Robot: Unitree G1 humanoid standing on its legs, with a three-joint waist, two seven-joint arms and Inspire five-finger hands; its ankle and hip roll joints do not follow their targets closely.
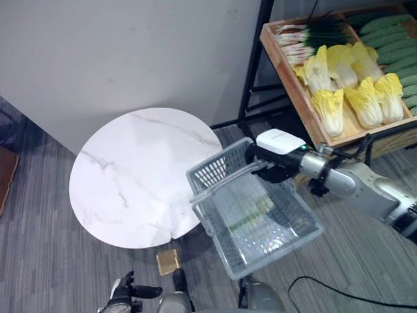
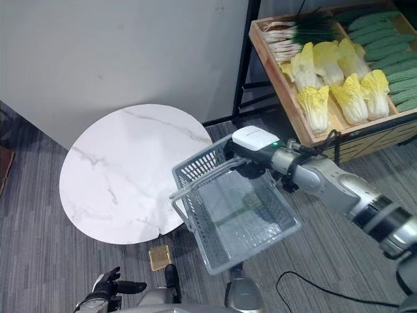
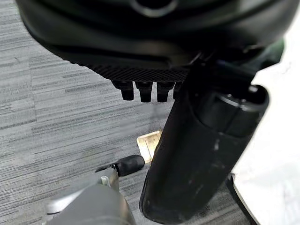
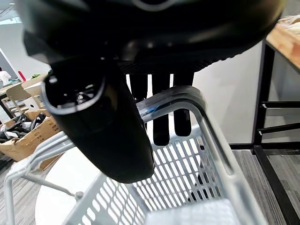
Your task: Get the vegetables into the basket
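A grey mesh basket (image 1: 212, 171) hangs in the air beside a round white table (image 1: 130, 176). My right hand (image 1: 273, 166) is shut on the basket's handle (image 4: 183, 98), and its fingers (image 4: 159, 122) curl under the bars. A pale green (image 1: 255, 212) reflection lies on the basket's floor. The vegetables sit in a wooden crate (image 1: 293, 85) on a rack at the upper right: yellow cabbages (image 1: 355, 88), green cucumbers (image 1: 391, 39) and spring onions (image 1: 303, 32). My left hand (image 1: 127, 293) hangs low at the bottom left, relaxed and holding nothing.
The crate rests on a black metal rack (image 1: 254, 59) against a white wall. A small tan square (image 1: 168, 262) lies on the grey carpet under the table's near edge. Open carpet runs to the right of the basket.
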